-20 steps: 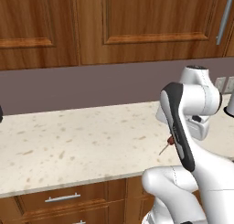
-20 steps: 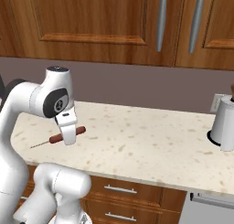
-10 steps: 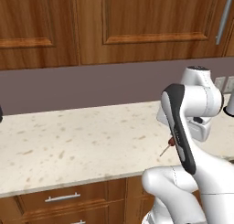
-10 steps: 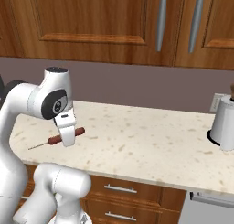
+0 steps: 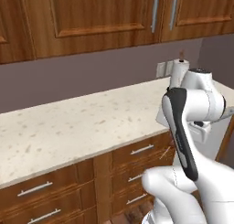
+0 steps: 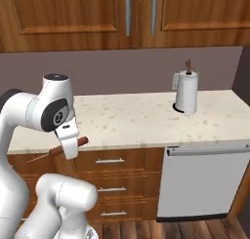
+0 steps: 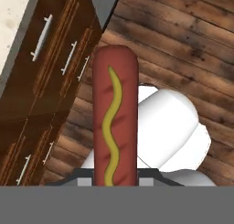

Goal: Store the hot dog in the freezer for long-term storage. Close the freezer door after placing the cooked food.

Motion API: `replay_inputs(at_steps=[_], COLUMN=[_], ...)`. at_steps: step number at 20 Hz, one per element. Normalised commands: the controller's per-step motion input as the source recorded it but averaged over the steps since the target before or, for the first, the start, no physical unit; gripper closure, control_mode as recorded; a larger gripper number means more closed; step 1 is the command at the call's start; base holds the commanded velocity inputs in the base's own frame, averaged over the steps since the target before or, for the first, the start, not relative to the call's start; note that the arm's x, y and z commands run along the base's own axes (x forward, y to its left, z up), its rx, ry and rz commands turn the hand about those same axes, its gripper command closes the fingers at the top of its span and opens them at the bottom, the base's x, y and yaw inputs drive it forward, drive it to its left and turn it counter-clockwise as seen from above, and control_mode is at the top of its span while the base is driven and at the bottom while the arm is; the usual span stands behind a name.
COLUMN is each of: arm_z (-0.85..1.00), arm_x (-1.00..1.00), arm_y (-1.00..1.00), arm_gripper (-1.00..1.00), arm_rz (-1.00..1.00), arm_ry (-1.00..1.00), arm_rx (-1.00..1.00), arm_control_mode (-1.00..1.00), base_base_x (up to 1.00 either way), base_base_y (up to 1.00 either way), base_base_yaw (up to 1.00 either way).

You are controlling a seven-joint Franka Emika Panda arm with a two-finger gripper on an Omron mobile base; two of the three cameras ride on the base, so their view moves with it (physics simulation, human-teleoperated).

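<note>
My gripper [image 6: 72, 144] is shut on the hot dog [image 6: 70, 145], a reddish-brown sausage whose thin stick pokes out to the left. It hangs level in front of the counter's edge, above the drawers. In the hand view the hot dog [image 7: 115, 118] stands up from between the fingertips of the gripper [image 7: 115, 179], with a yellow mustard line along it and wooden floor behind it. From the left base view my own arm covers the hand, and a bit of the stick [image 5: 165, 153] shows beside it. The freezer and the freezer door are out of view.
A speckled stone counter [image 6: 136, 118] runs across, with wooden drawers [image 6: 110, 161] below and wall cabinets [image 6: 97, 13] above. A white paper-towel roll [image 6: 186, 92] stands at its right end. A grey dishwasher front [image 6: 200, 179] is at the lower right. Wooden floor lies beneath.
The whole picture has shifted, so the base has driven back and turned to the right. The floor and more of the dishwasher have come into sight. The hot dog stays in my shut gripper.
</note>
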Motion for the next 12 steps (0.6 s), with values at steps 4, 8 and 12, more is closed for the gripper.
replay_inputs(at_steps=[4, 8, 12], arm_z=[0.00, 0.00, 0.00], arm_x=[0.00, 0.00, 0.00], arm_y=[0.00, 0.00, 0.00], arm_gripper=[1.00, 1.00, 1.00], arm_rz=[0.00, 0.00, 0.00], arm_ry=[0.00, 0.00, 0.00], arm_rx=[0.00, 0.00, 0.00], arm_control_mode=[1.00, 1.00, 1.00], base_base_x=[-0.22, -0.17, -0.24], base_base_y=[-0.57, -0.50, -0.44], base_base_yaw=[-0.70, -0.73, -0.69])
